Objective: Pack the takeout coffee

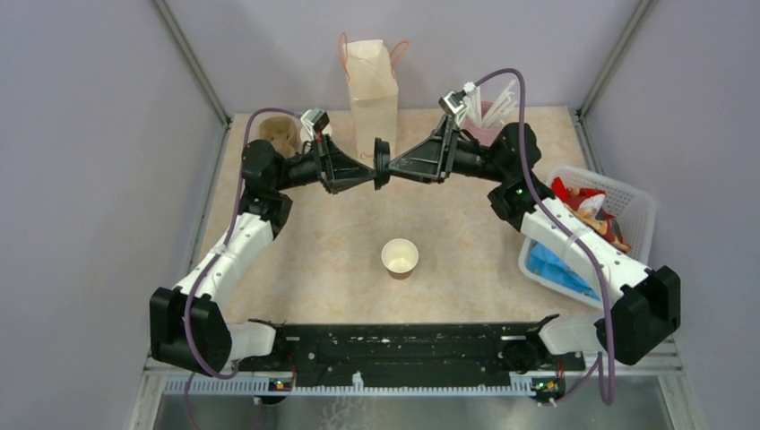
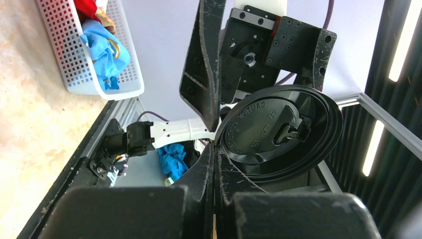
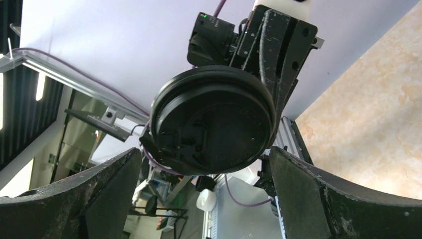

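1: Two pcs, not one. Where's the coffee at?
2: Yep, split. The paper cup [image 1: 400, 258] stands upright on the table [image 1: 314, 251], abt centre, betw the arm bases and the grippers. Open-topped. Top cam: white rolled rim, pale cream inside, a sliver of tan wall. Can't tell if anything's in it.
1: And the top?
2: The black lid [image 1: 383, 163] is up in the air, on edge, in front of the paper bag [image 1: 371, 90] at the back. Well apart from the cup.
1: Who's got it?
2: The left gripper [image 1: 374, 171]. L wrist cam shows its fingers [image 2: 204, 172] pressed together on the lid's rim, pinched tight.
1: Other side?
2: The right gripper [image 1: 395, 167] is nose-to-nose w/ the left, fingers [image 3: 318, 194] spread wide, one each side of the lid. R wrist cam shows gaps both sides, so no clamp. Touching or not, can't tell.
1: Lid detail?
2: Round, glossy black plastic w/ a raised outer ring. The face toward L cam has embossed lettering round the edge + a small plug tab. The face toward R cam is a stepped disc w/ a small tab shape; dark, hard to read.
1: Else on the table?
2: A white mesh basket [image 1: 638, 202] far right w/ blue + red stuff in it. Brown cup carrier [image 1: 280, 136] back left, behind the L arm.
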### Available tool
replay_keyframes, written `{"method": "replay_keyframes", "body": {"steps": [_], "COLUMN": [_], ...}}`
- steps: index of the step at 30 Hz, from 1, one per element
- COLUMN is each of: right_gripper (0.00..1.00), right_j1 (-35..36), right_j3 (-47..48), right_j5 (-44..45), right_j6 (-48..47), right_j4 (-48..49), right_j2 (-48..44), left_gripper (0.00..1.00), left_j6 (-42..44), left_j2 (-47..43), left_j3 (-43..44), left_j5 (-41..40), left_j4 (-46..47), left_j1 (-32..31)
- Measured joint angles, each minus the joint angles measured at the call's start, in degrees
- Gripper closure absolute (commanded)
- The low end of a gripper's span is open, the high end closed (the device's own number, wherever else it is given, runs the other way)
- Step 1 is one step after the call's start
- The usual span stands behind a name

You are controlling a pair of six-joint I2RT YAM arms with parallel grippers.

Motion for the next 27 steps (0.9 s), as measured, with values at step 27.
{"method": "replay_keyframes", "body": {"steps": [27], "right_gripper": [0.18], "right_j1": [1.0], "right_j3": [0.8], "right_j5": [-0.9], "right_j6": [5.1], "right_j4": [7.6], "right_j2": [4.6], "left_gripper": [1.00], "left_j6": [-2.7], "left_j2": [1.4], "left_j3": [0.0], "left_j5": [1.6], "left_j4": [4.2], "left_j1": [-0.1]}}
